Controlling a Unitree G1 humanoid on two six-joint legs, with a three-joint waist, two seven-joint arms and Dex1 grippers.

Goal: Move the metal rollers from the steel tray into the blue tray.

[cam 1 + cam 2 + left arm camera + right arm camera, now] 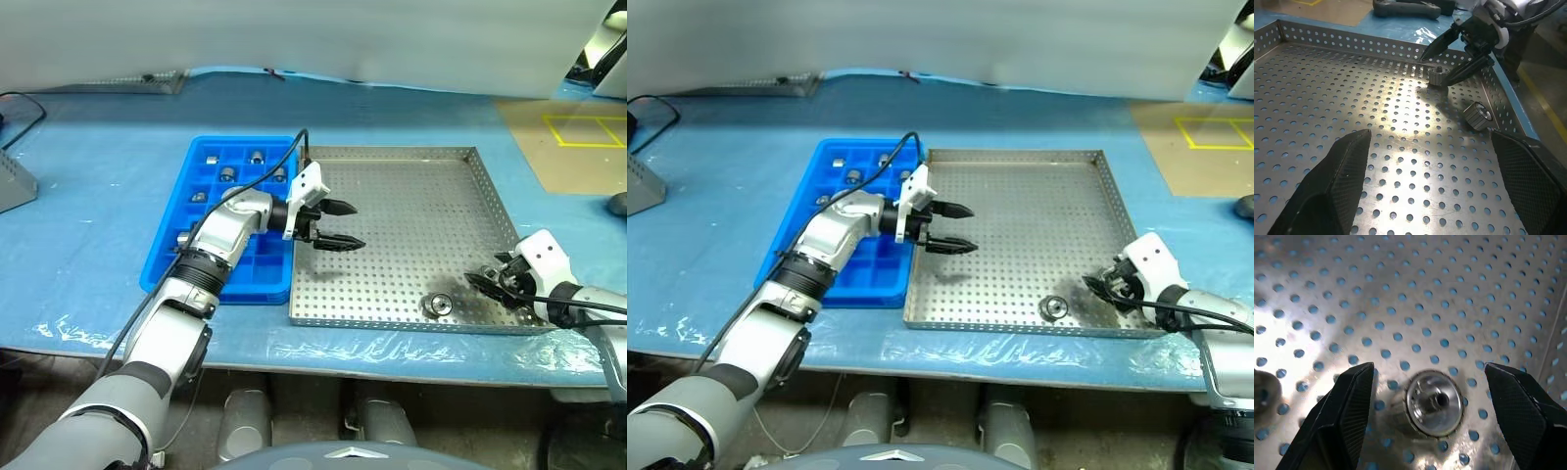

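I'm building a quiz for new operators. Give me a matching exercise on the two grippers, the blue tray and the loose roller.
Things:
1. left gripper
2. right gripper
3. blue tray
4. loose roller

States:
A. jaws open either side of a roller
B. lies by the steel tray's near rim, apart from both grippers
C. holds rollers in its far compartments
D. jaws open, nothing between them, over the steel tray's left part

Pairs: 1-D, 2-A, 3-C, 4-B

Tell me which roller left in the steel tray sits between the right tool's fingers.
The roller by the tray's right rim, framed by the open right tool. The other roller lies clear of it by the near rim.
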